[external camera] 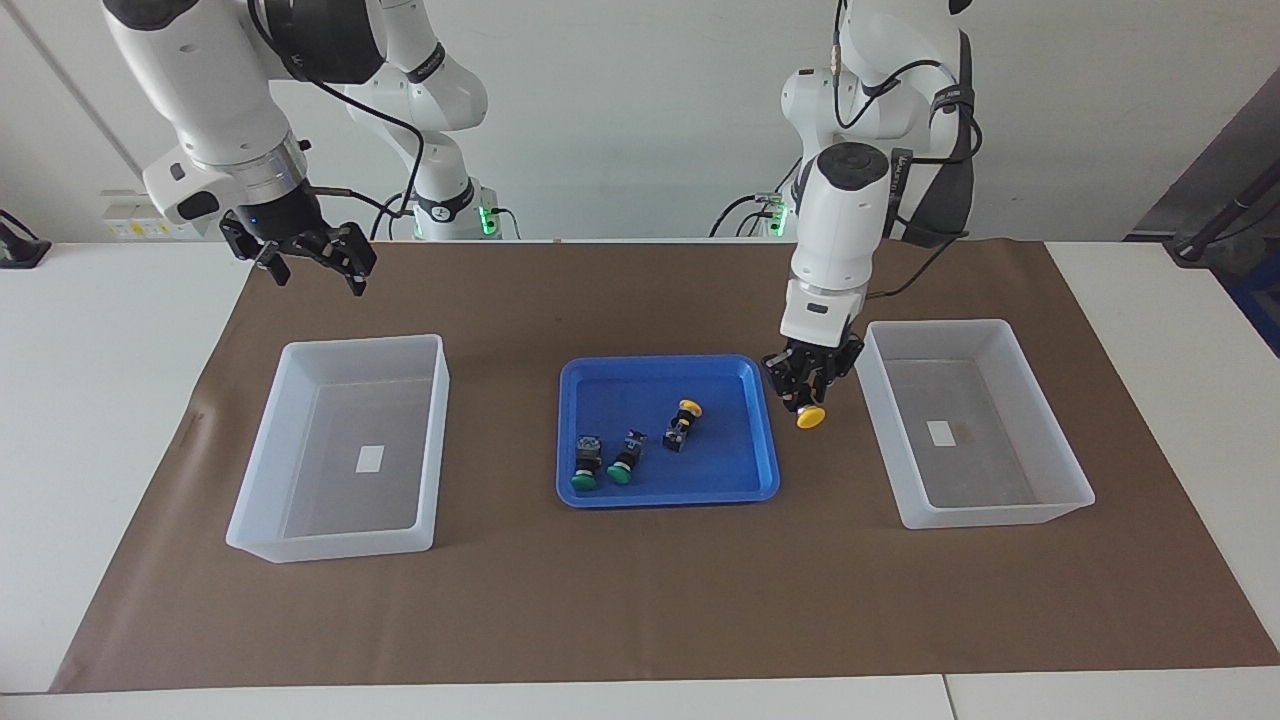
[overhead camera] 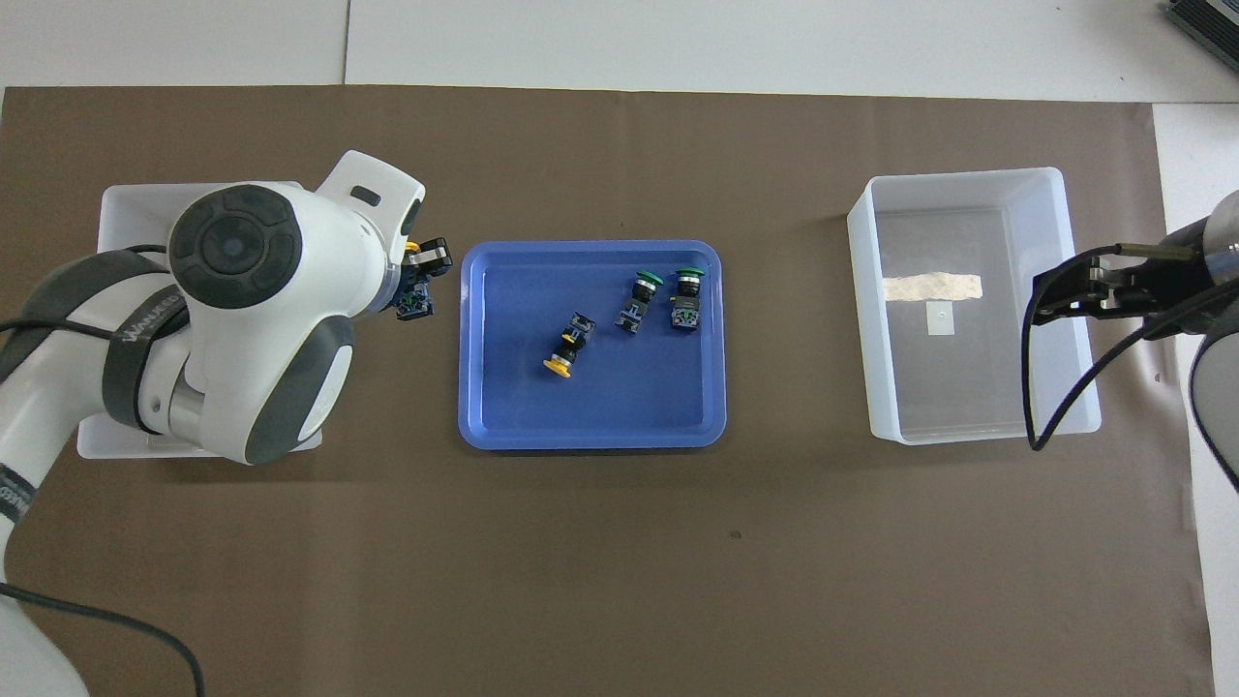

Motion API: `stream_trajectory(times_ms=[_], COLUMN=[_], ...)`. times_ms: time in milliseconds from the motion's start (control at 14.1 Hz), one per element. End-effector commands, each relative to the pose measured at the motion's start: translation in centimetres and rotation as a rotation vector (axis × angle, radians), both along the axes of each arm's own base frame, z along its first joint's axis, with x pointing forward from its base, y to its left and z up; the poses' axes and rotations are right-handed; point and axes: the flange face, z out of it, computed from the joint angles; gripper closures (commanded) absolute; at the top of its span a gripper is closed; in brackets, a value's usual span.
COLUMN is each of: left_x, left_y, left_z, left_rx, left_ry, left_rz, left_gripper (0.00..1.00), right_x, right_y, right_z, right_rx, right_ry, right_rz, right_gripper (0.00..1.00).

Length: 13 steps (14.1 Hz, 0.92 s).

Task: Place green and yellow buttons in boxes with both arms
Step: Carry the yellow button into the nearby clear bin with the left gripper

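Note:
My left gripper [external camera: 808,385] is shut on a yellow button [external camera: 811,416], cap down, in the air over the gap between the blue tray [external camera: 600,496] and the clear box [external camera: 1000,515] at the left arm's end. In the overhead view the left gripper [overhead camera: 426,267] and the held button [overhead camera: 417,301] show just past the arm's white wrist. Another yellow button [external camera: 683,426] and two green buttons [external camera: 584,478] [external camera: 620,471] lie in the tray. My right gripper [external camera: 320,272] hangs open and empty, raised over the brown mat by the second box [external camera: 330,540].
Both clear boxes are empty apart from a white label on each floor. In the overhead view the left arm covers most of its box [overhead camera: 121,198]; the right arm and its cable cover part of the other box [overhead camera: 968,178], and the tray [overhead camera: 590,441] shows whole. A brown mat [external camera: 640,600] covers the table.

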Motion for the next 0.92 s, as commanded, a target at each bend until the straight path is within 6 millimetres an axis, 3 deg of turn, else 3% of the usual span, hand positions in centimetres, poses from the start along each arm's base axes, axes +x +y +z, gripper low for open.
stream_trajectory(times_ms=[0,283,495,566,636,848], left_x=[0.9,2.0,1.4,1.0,0.7,-1.1], left_y=[6.1,15.5,20.4,21.8,22.6,22.7], left_z=[0.6,0.3,-0.4,-0.9,-1.6,-5.0], left_rx=[-0.03,-0.052,-0.041,-0.039,-0.037,-0.029], left_ry=[0.025,0.06,0.065,0.069,0.072,0.051], left_rz=[-0.02,-0.091,-0.125,-0.116,-0.112,-0.107], left_gripper=[1.0,1.0,1.0,1.0,1.0,1.0], right_x=[-0.2,-0.2,0.3,0.6,0.8,2.7], right_y=[0.0,0.3,1.1,2.2,4.7,8.9], right_z=[0.2,0.1,0.3,0.4,-0.2,-3.2], right_rx=[0.029,0.029,0.038,0.045,0.035,0.035], right_ry=[0.0,0.004,-0.027,-0.062,-0.064,-0.084], right_rz=[0.022,0.028,0.032,0.04,0.065,0.004], right_gripper=[0.0,0.0,0.0,0.0,0.0,0.0])
